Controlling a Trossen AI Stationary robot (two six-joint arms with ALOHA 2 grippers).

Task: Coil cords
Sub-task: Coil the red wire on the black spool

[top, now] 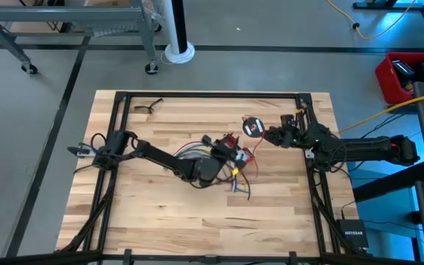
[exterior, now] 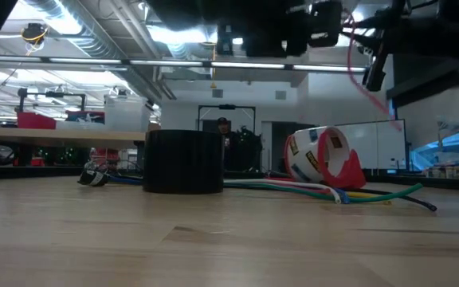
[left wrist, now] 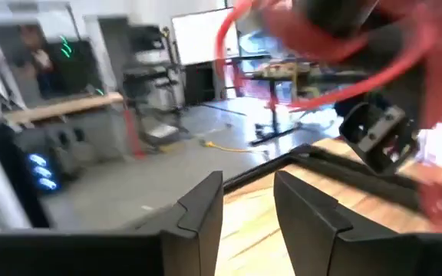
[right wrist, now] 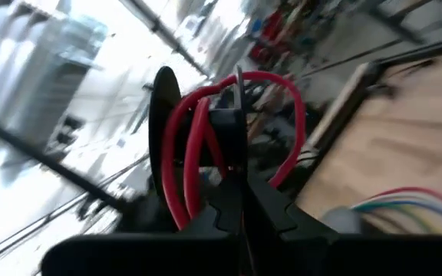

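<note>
While the right pincer [right wrist: 240, 192] is clamping shut on the rim of the black spool with the looped red cord [right wrist: 186, 130] above the surface [top: 160, 213], the left pincer [left wrist: 248, 203] — parted, empty — is sitting just beside it

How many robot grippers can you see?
2. The left gripper sits mid-table, fingers apart, by the loose coloured cords. The right gripper is beside it, shut on the rim of the black spool with the thin red wire.
</note>
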